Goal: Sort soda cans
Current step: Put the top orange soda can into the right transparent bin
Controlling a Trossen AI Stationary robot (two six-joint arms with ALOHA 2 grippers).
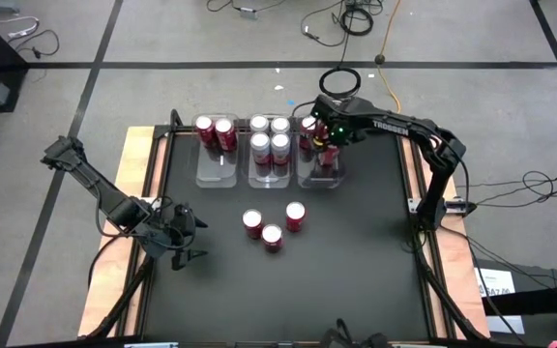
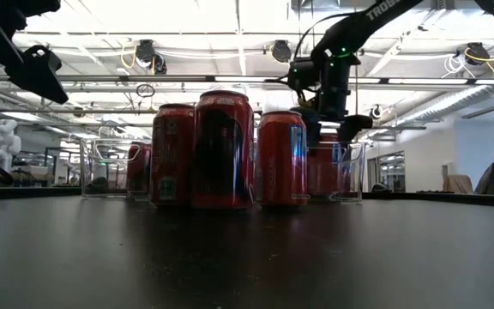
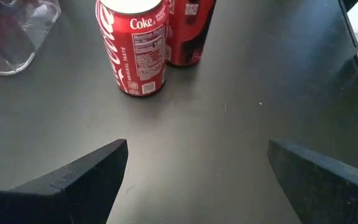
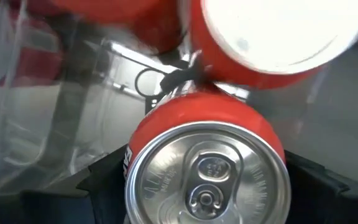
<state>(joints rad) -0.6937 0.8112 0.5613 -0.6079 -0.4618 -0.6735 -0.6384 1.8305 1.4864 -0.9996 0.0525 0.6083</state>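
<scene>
- Three red cans (image 1: 272,228) remained unsorted on the bench (image 1: 356,261).
- Right claw (image 1: 329,153), gripping a red can (image 4: 207,168), hung over the right-hand bin (image 1: 321,174); release seemed next.
- Left claw (image 1: 184,240) waited, spread wide and empty.

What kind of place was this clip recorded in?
Probably a robotics lab or workshop: cables trail across the bare concrete floor, and exposed pipes and ceiling lights hang over an open hall behind the table.

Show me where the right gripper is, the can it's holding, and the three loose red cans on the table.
right gripper (image 1: 329,147): high view, between its fingertips over the right-hand bin.
held red can (image 4: 207,177): right wrist view, its silver top.
three loose red cans (image 1: 272,237): high view, top of the nearest one.
</scene>
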